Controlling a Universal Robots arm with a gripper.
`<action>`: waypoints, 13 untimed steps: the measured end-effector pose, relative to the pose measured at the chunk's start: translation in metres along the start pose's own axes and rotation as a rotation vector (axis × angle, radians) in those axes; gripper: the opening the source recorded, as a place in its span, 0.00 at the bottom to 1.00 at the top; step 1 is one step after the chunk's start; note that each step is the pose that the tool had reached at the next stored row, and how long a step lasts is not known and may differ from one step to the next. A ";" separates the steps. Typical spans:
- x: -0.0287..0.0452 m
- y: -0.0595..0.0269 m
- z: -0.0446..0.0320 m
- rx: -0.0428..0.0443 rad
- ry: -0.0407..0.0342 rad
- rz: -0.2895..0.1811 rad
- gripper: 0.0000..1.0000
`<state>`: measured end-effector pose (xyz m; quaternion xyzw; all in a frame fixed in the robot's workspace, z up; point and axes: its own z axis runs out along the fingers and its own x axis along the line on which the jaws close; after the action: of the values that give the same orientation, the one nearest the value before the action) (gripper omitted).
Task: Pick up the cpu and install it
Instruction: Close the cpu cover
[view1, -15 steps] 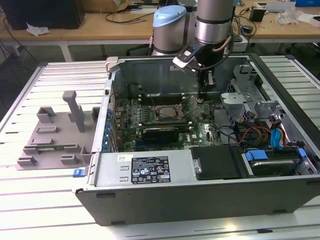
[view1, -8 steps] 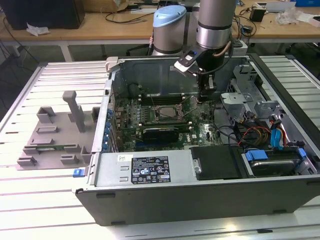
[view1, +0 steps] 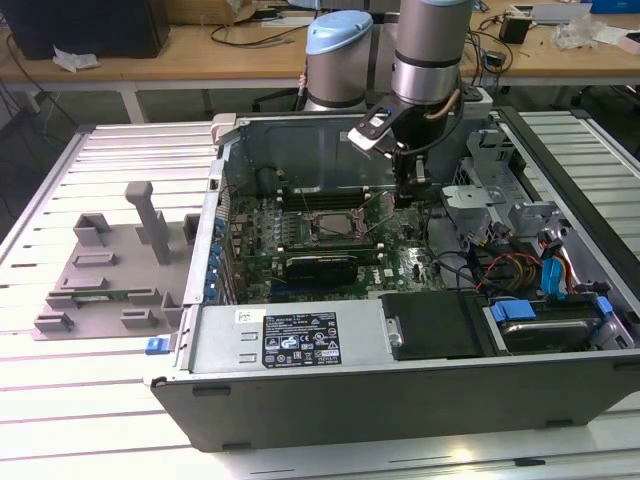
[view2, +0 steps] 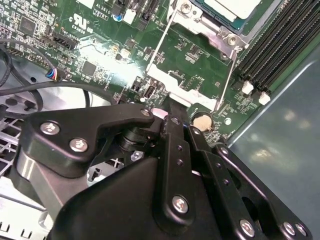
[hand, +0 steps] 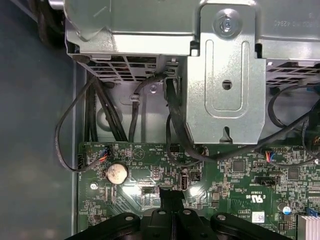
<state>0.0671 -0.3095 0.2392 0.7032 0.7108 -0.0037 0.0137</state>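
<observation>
My claw (view2: 172, 117) is hovering low over the green printed motherboard (view2: 200, 65) inside the open grey metal computer case (view1: 400, 390). Its jaws are pressing together and gripping nothing I can make out. The small flat square cpu with a pale silver-grey metal top (view2: 234, 7) is lying in the silver steel socket frame (view2: 200, 25), I judge so the frame can hold it flat. It is sitting near my claw tips but apart, with the round silver coin cell (view2: 202, 120) just beside them
</observation>
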 end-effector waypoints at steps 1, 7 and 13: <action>0.0000 -0.0002 0.0000 -0.0001 0.0002 0.000 0.11; 0.0001 -0.0057 -0.0002 -0.0001 -0.0002 -0.001 0.11; 0.0019 -0.0178 -0.0002 -0.0001 0.0003 -0.001 0.11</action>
<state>0.0493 -0.3077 0.2391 0.7030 0.7111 -0.0036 0.0136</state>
